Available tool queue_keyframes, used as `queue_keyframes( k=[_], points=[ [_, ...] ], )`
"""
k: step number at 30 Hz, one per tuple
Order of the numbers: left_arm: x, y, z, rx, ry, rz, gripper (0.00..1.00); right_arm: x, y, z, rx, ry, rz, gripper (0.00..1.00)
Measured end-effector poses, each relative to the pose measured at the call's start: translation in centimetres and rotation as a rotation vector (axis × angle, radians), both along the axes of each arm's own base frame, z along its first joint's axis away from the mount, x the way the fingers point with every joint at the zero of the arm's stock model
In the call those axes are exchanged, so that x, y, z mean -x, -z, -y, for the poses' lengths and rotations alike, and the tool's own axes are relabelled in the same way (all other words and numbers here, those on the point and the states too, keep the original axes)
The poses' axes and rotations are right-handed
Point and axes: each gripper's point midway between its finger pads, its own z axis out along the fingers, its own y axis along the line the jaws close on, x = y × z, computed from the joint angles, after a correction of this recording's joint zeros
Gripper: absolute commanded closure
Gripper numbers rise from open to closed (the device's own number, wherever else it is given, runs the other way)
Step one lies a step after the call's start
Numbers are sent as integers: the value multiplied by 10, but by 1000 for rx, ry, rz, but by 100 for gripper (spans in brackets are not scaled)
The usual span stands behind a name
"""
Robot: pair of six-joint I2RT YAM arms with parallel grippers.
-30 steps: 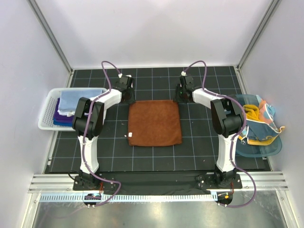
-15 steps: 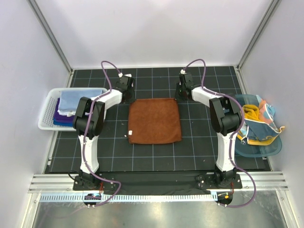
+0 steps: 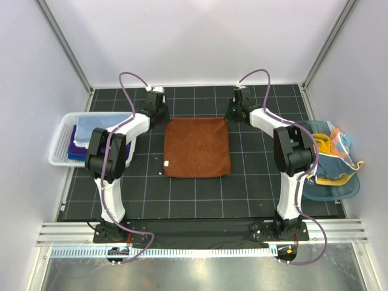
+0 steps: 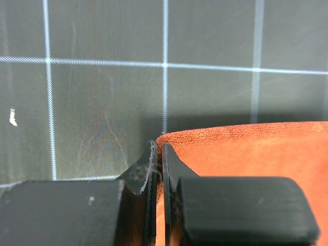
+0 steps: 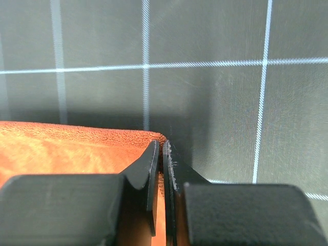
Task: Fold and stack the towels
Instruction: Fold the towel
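A rust brown towel point(image 3: 197, 148) lies spread flat on the black gridded mat between the arms. My left gripper point(image 3: 165, 120) is at its far left corner. In the left wrist view that gripper point(image 4: 159, 149) is shut on the towel point(image 4: 246, 151), with the corner pinched between the fingers. My right gripper point(image 3: 228, 119) is at the far right corner. The right wrist view shows it point(image 5: 160, 147) shut on the same towel point(image 5: 72, 146) at that corner. More towels lie folded in the basket and piled in the tub.
A white slatted basket point(image 3: 59, 151) at the left holds a folded light blue towel point(image 3: 102, 125) on a purple one point(image 3: 75, 149). A teal round tub point(image 3: 339, 188) at the right holds a heap of mixed towels point(image 3: 332, 151). Walls enclose the mat.
Both grippers have closed on the brown towel's far corners. Both wrists have moved toward the far wall, and the towel has shifted a little that way with them.
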Motion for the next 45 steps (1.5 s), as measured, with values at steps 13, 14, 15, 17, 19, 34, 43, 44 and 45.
queue_keyframes(
  k=[13, 14, 15, 17, 19, 34, 43, 44, 45],
  points=[
    [48, -64, 2, 126, 60, 96, 100, 56, -60, 2, -69, -17, 92, 99],
    [55, -62, 2, 134, 64, 86, 100, 65, -58, 2, -69, -20, 84, 99],
    [63, -60, 2, 142, 68, 78, 100, 74, -56, 2, -70, -25, 80, 99],
    [77, -56, 1, 160, 71, 58, 100, 90, -52, 0, -68, -34, 62, 99],
    [89, -52, 0, 169, 74, 41, 100, 105, -49, -2, -68, -43, 53, 99],
    [161, -19, 1, 197, 104, -51, 100, 170, -25, 6, -47, -21, -1, 99],
    [175, -20, 0, 207, 111, -43, 100, 191, -13, 10, -52, -18, -23, 99],
    [175, -20, 0, 208, 110, -43, 100, 192, -12, 10, -51, -19, -25, 99],
    [176, -20, 0, 208, 111, -43, 100, 193, -12, 10, -53, -19, -25, 99]
  ],
)
